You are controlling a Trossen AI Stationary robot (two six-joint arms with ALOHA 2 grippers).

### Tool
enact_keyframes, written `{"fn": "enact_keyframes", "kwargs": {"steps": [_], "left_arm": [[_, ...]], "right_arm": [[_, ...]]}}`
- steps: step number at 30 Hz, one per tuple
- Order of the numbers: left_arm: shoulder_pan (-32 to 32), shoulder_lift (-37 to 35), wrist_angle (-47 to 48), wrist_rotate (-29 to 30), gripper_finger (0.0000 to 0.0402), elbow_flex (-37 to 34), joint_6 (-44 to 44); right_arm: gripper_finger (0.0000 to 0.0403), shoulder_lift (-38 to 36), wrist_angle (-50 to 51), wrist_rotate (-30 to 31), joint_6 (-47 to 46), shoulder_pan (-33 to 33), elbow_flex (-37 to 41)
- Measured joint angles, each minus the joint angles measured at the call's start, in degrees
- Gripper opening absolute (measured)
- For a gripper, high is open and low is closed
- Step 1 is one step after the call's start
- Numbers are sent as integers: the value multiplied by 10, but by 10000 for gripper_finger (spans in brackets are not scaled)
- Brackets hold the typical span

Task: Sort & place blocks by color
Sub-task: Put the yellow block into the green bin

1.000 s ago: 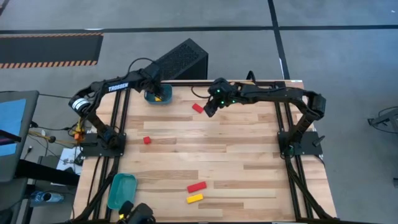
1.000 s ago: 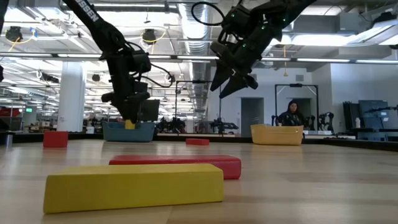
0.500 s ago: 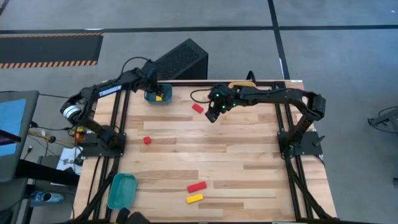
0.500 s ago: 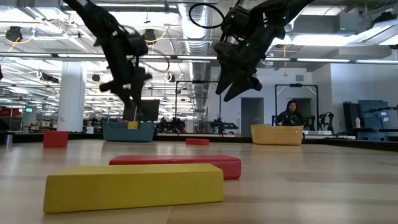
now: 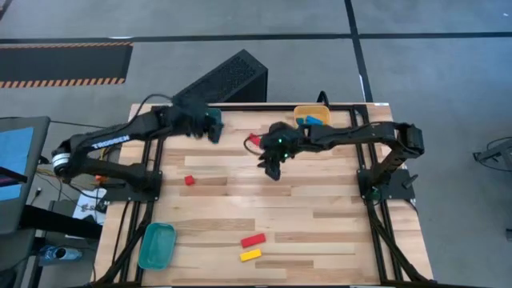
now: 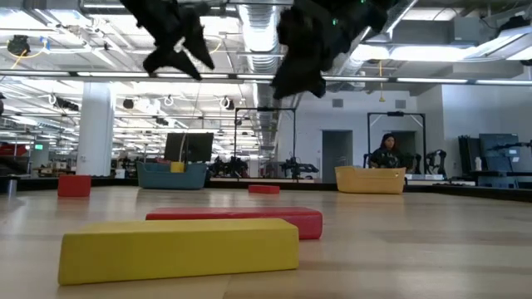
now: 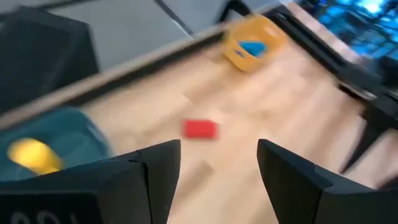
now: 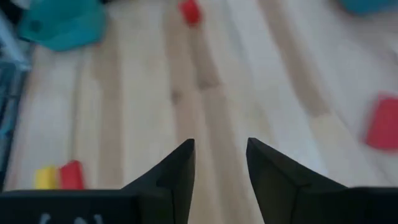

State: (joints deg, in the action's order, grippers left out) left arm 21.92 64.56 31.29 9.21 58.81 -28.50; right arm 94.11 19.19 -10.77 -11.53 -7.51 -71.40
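The left claw (image 5: pixel 214 133) hangs released and empty above the table (image 5: pixel 320 224) toward 11 o'clock, beside the teal bin (image 7: pixel 56 140) holding a yellow block (image 7: pixel 28 154). The right claw (image 5: pixel 270 170) hovers parted and empty near the centre, with a red block (image 5: pixel 254 142) just toward 11 o'clock of it. A small red cube (image 5: pixel 189 180) lies at 9 o'clock. A red bar (image 5: pixel 253 239) and yellow bar (image 5: pixel 250 255) rest side by side at 6 o'clock. A blue block (image 5: pixel 314 121) sits in the orange bin (image 5: pixel 300 113) at 1 o'clock.
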Motion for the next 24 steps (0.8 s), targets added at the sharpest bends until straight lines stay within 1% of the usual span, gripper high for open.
{"fn": "enact_keyframes", "kwargs": {"steps": [4, 8, 11, 13, 15, 17, 20, 22, 24], "left_arm": [[-103, -22, 13, 34, 197, 0, -101], [-213, -34, 16, 94, 197, 0, -181], [-291, -36, 20, 148, 197, 0, -206], [-329, -35, 25, 188, 197, 0, -208], [-357, -28, 21, 221, 197, 0, -209], [-376, -22, 25, 241, 197, 0, -212], [-390, -15, 27, 235, 197, 0, -212], [-399, -13, 28, 210, 197, 0, -205], [-415, -11, 29, 179, 197, 0, -205]], "right_arm": [[149, 0, -33, 6, 0, 54, 0], [135, 0, -81, 46, 7, 118, 0], [127, 0, -112, 69, 16, 161, 0], [122, 0, -112, 87, 17, 183, 0], [119, 0, -98, 97, 16, 200, 0], [116, 2, -84, 97, 11, 214, 0], [113, 21, -84, 98, -43, 234, 1], [112, 41, -117, 96, -84, 247, 0], [112, 61, -126, 96, -115, 263, -1]]}}
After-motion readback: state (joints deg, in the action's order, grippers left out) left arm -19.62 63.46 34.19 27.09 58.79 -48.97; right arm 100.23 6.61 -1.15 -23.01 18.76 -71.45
